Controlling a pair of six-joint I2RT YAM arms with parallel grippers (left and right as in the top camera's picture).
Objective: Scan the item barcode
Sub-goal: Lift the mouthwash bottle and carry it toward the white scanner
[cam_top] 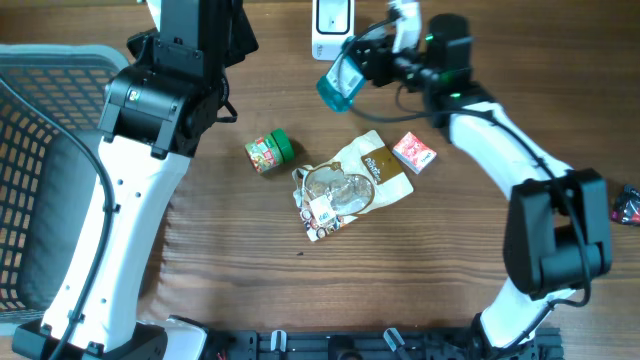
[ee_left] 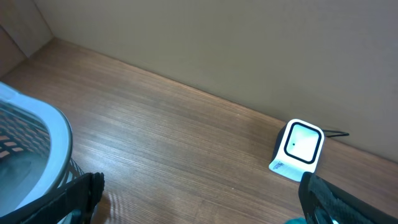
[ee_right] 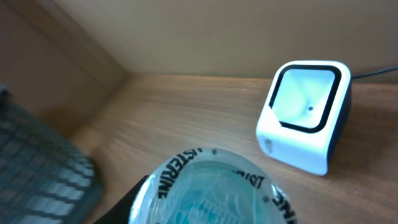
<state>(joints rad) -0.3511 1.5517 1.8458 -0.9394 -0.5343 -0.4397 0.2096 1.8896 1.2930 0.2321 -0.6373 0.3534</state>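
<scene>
While the table [cam_top: 430, 270] carries several items, only 1 counts now. Left gripper [ee_left: 202, 199] hangs wide open, grasping nothing. Right gripper [cam_top: 362, 68] clamps the teal bottle [cam_top: 338, 84] in the air, just before the scanner [cam_top: 332, 22]. Only the bottle's round end shows at the wrist; no barcode is visible. I judge a slow roll works best, side label square to the window, close but not touching

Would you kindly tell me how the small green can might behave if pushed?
The small green can appears to lie on its side, so a nudge would probably roll it. It looks rigid, so it should keep its shape when gripped, though its rounded wall might slip.
</scene>
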